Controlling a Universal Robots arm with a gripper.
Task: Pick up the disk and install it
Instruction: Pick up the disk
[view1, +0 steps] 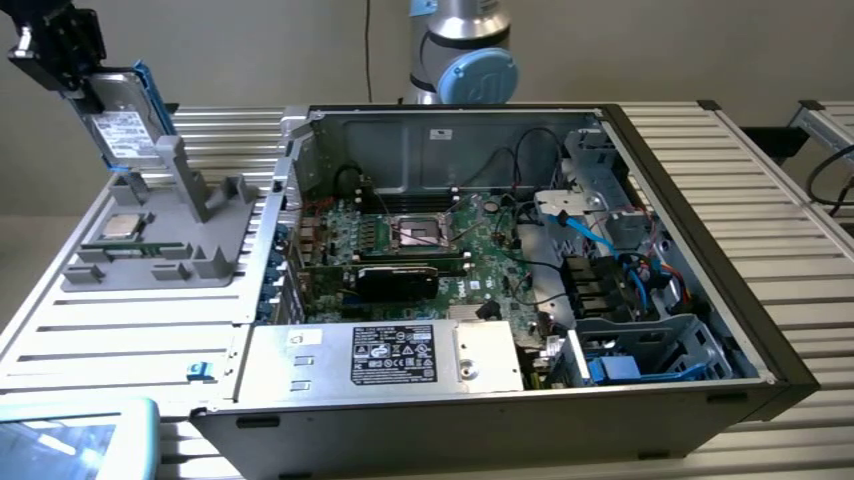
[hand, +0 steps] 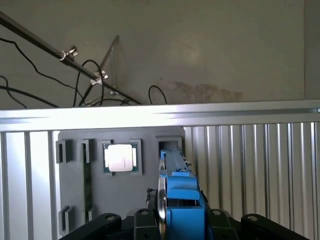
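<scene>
In the exterior view my gripper hangs at the upper left, shut on the top end of the disk. The disk is a grey metal drive with a white label and a blue carrier frame. It stands on edge, slightly tilted, just above the upright slot of the grey parts holder. In the wrist view the disk appears edge-on, its blue frame between my black fingers, with the holder beyond it.
The open computer case fills the middle, with its motherboard, a silver power supply and a drive cage with blue parts. On the holder lie a square silver chip and a memory stick. The arm's base stands behind the case.
</scene>
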